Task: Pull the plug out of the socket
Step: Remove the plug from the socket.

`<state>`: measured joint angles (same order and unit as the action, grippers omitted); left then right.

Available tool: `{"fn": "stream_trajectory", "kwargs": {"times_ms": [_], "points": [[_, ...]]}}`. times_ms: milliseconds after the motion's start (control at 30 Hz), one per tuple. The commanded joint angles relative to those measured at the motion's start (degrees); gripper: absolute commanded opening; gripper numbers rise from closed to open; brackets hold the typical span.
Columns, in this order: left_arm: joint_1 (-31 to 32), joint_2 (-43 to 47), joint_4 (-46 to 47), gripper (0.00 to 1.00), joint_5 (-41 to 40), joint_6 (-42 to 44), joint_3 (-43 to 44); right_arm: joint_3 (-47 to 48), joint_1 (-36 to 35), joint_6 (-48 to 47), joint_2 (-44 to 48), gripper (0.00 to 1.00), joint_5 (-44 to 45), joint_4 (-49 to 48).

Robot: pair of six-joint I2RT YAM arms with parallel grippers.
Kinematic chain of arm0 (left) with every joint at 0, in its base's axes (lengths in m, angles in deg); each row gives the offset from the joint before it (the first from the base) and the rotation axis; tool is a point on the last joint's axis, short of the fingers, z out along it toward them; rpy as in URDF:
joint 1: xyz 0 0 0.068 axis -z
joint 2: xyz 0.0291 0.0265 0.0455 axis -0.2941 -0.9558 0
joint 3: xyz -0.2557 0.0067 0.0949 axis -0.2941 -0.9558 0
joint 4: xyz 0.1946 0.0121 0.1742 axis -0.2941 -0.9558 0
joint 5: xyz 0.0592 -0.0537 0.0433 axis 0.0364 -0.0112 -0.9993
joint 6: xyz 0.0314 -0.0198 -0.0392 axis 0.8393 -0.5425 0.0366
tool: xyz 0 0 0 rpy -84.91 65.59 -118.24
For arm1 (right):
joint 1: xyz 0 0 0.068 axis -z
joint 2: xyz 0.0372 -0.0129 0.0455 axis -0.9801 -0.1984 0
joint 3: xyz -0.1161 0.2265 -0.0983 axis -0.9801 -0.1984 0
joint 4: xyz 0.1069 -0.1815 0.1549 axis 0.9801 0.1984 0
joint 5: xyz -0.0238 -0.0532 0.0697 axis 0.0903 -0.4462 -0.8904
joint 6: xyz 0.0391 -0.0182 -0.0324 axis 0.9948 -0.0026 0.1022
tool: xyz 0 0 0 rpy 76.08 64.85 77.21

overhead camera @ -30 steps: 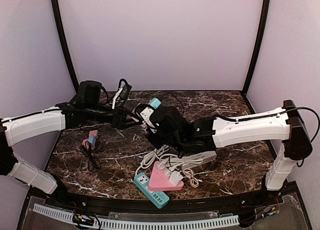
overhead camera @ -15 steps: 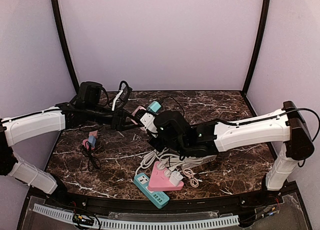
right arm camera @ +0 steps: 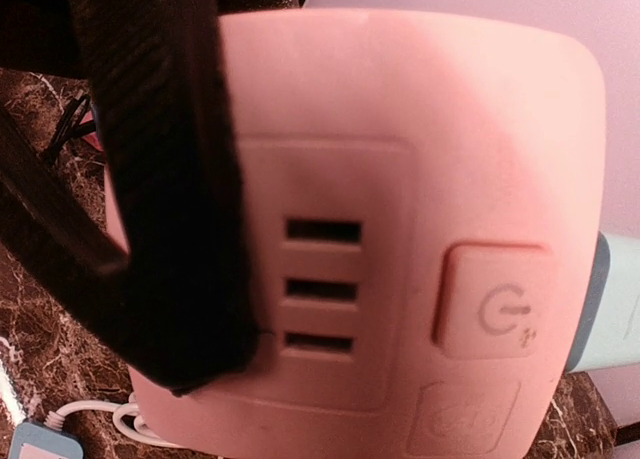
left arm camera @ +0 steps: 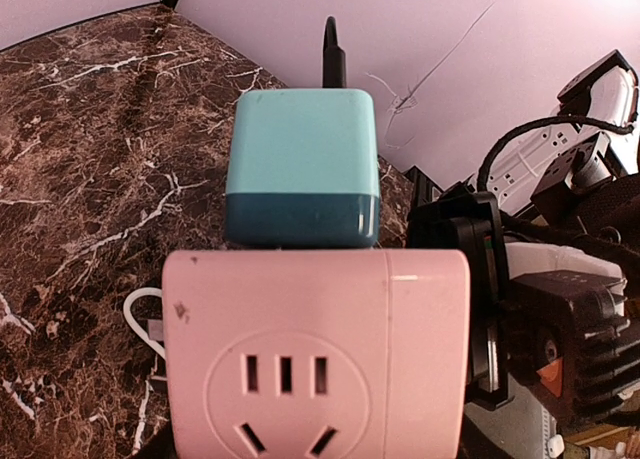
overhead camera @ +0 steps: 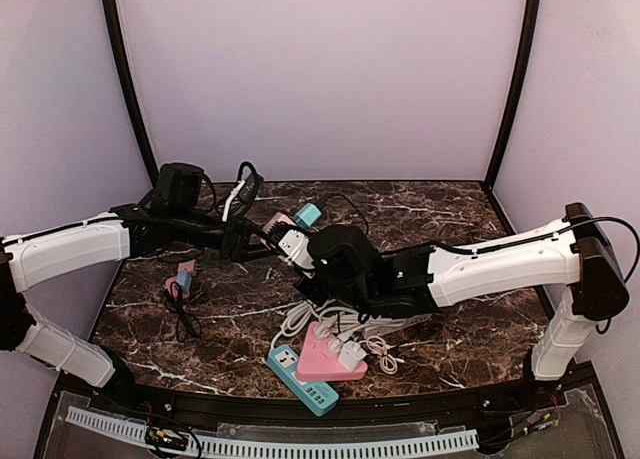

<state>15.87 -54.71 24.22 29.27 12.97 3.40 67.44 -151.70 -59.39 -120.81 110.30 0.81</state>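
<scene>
Since the plug (left arm camera: 302,169) is a stubby teal block, hard and probably a bit slick, I'd pinch its two flat sides just beyond the socket (left arm camera: 315,349) and tug straight out. It looks light, but I bet the pins bite. It's seated in the socket's far face, with a dark cord running off behind it. My left gripper (overhead camera: 262,234) reaches in level from the socket's left and clamps it, held off the table. The right gripper (overhead camera: 300,247) sits just right of the socket with its fingers slightly apart. It's probably gripping something, and it's not on the plug.
</scene>
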Motion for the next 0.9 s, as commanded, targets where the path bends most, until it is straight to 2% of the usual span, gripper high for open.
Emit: {"fn": "stream_trajectory", "kwargs": {"times_ms": [0,333,600,867], "points": [[-1.4,2.4,3.0,0.01,-1.6,1.5,1.6,0.7,-1.2,5.6,2.0,0.00,2.2,1.8],[-1.4,3.0,3.3,0.01,-1.7,1.5,1.3,4.2,1.2,17.6,1.8,0.00,5.4,11.3],[-1.4,3.0,3.3,0.01,-1.8,1.5,1.4,3.4,1.4,16.7,2.2,0.00,4.4,10.7],[-1.7,3.2,2.7,0.01,-2.2,1.9,1.6,0.2,-0.8,9.0,3.2,0.00,4.6,5.3]]}}
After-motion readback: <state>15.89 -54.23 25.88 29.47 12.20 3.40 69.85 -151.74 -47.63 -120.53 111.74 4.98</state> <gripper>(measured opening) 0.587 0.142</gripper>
